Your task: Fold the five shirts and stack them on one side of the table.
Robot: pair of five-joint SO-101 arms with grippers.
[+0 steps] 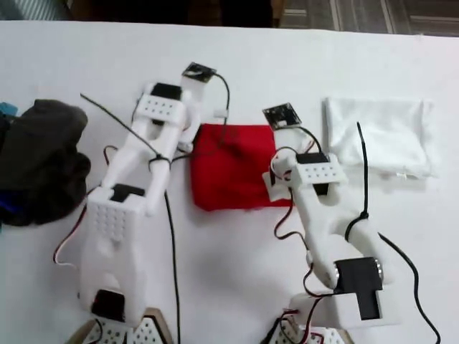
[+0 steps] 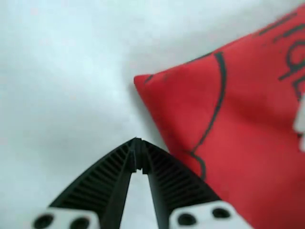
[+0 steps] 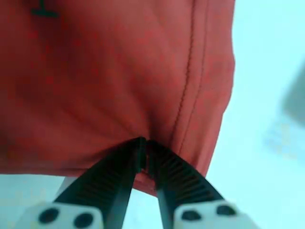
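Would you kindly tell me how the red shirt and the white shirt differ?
The red shirt lies mid-table; the white shirt lies apart, nearer one side. The right gripper pinches the red shirt's edge; no gripper holds the white shirt. Both are folded flat.

a white table point(image 1: 287, 57) carries everything here. a folded red shirt point(image 1: 233, 168) lies flat near its middle. over on the right side, apart from the red one, a folded white shirt point(image 1: 380, 136) lies flat too. at the left edge sits a rumpled dark heap of clothes point(image 1: 39, 161), a bit of blue cloth point(image 1: 7, 109) showing just beside it.
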